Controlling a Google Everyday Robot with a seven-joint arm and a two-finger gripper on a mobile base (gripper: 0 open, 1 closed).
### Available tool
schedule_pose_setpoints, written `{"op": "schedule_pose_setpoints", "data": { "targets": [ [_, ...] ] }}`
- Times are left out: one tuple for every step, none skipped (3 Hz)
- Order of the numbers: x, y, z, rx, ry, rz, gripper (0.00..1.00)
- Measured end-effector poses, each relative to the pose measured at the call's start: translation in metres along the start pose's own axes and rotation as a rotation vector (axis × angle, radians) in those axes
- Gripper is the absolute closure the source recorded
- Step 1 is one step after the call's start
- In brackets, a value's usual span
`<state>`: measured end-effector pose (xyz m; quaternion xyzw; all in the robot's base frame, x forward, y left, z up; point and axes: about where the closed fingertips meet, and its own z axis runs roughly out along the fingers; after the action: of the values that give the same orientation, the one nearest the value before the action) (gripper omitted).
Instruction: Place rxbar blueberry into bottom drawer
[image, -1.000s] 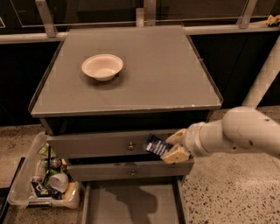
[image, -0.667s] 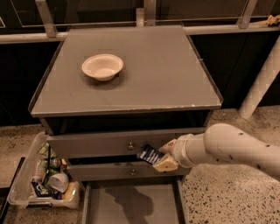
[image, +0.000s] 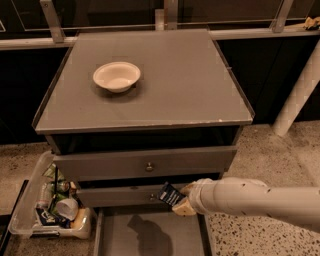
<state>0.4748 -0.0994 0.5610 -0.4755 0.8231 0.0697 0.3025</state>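
- The robot's pale two-finger hand (image: 179, 198) is low in the view, at about 5 o'clock. It sits on the end of a long white arm (image: 260, 200) that comes in from 3 o'clock.
- The hand is clamped on a small flat dark blue snack bar with white letters (image: 170, 193). One finger (image: 188, 188) is above the bar and one is below it.
- The snack bar sticks out of the hand toward 9 o'clock and is tilted. It is in front of the middle grey drawer (image: 115, 196), near that drawer's small round knob (image: 150, 197).
- The wide grey bottom drawer (image: 182, 237) is pulled open at 6 o'clock, right under the hand. A dark shadow lies on its flat floor. The snack bar is held up in the air, not in this drawer yet.
- A round cream-white bowl (image: 116, 76) sits on the grey desk (image: 200, 85), toward 10 o'clock on its top.
- A clear plastic bin (image: 25, 210) full of odds and ends stands at 8 o'clock, just beside the bottom drawer.
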Motion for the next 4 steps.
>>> {"op": "schedule_pose_setpoints", "data": {
  "targets": [
    [0.013, 0.013, 0.036, -0.018, -0.01, -0.017, 1.0],
    [-0.007, 0.023, 0.072, -0.084, -0.118, -0.093, 1.0],
    [-0.025, 0.018, 0.078, -0.11, -0.2, -0.087, 1.0],
    [-0.025, 0.018, 0.079, -0.11, -0.2, -0.087, 1.0]
  ]
}}
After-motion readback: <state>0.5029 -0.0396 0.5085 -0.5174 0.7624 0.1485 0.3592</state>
